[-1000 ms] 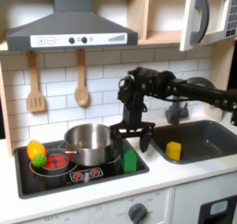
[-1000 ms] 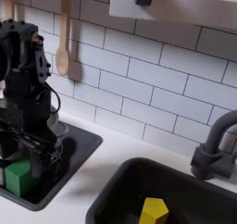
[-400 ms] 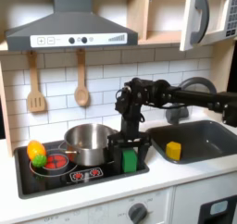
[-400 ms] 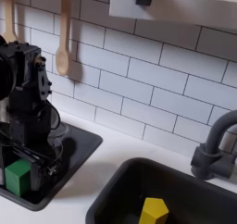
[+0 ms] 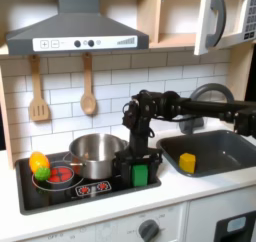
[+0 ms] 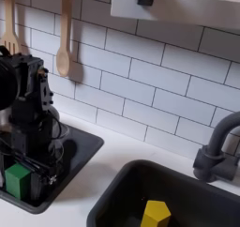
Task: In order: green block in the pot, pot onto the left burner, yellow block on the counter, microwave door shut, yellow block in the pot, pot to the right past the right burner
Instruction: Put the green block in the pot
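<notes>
A toy kitchen with white tile backs a pale tabletop (image 5: 190,186) and dark stove. The green block (image 5: 140,173) sits on the stove's front corner, just beside the pot (image 5: 96,154), with the gripper (image 5: 134,170) lowered around it, fingers spread either side and not yet clenched. Step one, I judge: closing on the block, then lifting it into the pot. The yellow block (image 5: 187,163) lies in the sink (image 5: 226,138); the microwave door (image 5: 218,18) stands ajar.
</notes>
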